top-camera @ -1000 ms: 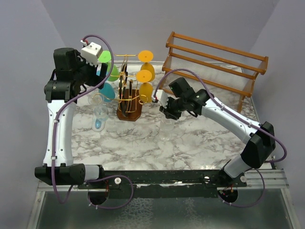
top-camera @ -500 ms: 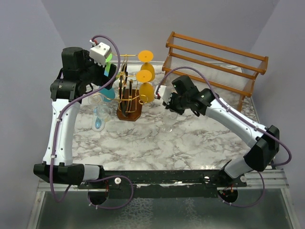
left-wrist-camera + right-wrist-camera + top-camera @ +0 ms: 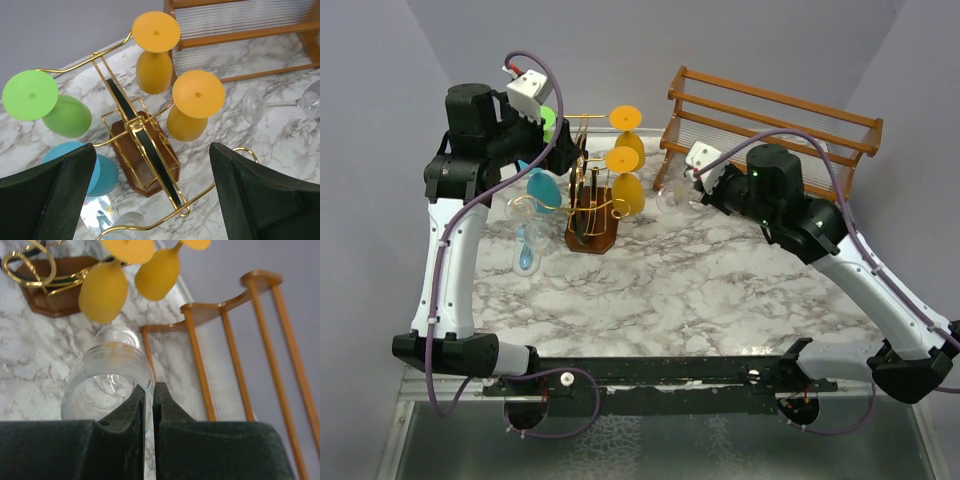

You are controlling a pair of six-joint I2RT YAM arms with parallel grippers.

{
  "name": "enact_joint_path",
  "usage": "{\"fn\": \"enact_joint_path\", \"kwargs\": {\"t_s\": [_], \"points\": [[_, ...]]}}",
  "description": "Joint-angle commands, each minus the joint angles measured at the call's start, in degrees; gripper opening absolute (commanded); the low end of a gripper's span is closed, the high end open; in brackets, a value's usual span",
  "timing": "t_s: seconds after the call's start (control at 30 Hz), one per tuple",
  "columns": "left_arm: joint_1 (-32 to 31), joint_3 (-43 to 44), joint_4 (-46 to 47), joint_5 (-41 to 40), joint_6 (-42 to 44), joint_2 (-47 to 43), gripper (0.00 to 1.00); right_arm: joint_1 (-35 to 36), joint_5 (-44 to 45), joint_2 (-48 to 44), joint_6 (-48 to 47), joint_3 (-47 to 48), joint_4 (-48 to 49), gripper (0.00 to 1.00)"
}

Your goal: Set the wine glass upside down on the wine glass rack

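Observation:
The wine glass rack [image 3: 588, 190], gold wire on a dark wooden base, stands at the back left and also shows in the left wrist view [image 3: 142, 145]. Two orange glasses [image 3: 626, 160], a green one [image 3: 549, 121] and a teal one [image 3: 542, 188] hang upside down on it. My right gripper [image 3: 696, 181] is shut on the rim of a clear wine glass [image 3: 107, 377]. It holds the glass tilted on its side in the air, right of the rack [image 3: 280, 102]. My left gripper [image 3: 152, 150] is open and empty, high above the rack.
A larger brown wooden slatted rack [image 3: 770, 135] stands at the back right. A clear glass hangs upside down from the left end of the gold rack's scroll arm, and a flat clear item with a blue shape lies on the marble table [image 3: 670, 290] by it.
My right gripper has lifted the clear glass off the table and turned it onto its side, moving up and back. My left gripper has shifted slightly right over the rack.

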Motion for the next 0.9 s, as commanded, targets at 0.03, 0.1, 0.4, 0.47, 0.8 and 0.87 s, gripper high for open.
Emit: {"fn": "enact_joint_path", "kwargs": {"t_s": [0.03, 0.1, 0.4, 0.47, 0.8, 0.87], "points": [[-1.2, -0.2, 3.3, 8.3, -6.4, 1.5, 0.99, 0.2, 4.8, -3.5, 0.5, 6.6, 8.5, 0.01], [-1.5, -1.7, 5.6, 10.5, -8.5, 1.3, 0.97, 0.2, 5.0, -4.1, 0.8, 8.3, 9.8, 0.02], [-4.9, -3.3, 18.4, 19.4, -21.9, 4.0, 0.84, 0.2, -4.9, -1.1, 6.5, 19.3, 7.6, 0.01], [-6.2, -4.3, 22.5, 20.8, -26.1, 4.6, 0.79, 0.2, -6.7, 0.0, 8.3, 21.0, 7.0, 0.01], [-8.5, -9.7, 34.0, 27.9, -36.9, 6.2, 0.66, 0.2, -11.3, 2.6, 12.8, 23.4, 5.9, 0.01], [-8.5, -10.8, 34.9, 28.0, -37.3, 5.9, 0.62, 0.1, -11.6, 2.9, 13.2, 23.3, 6.1, 0.01]]}}
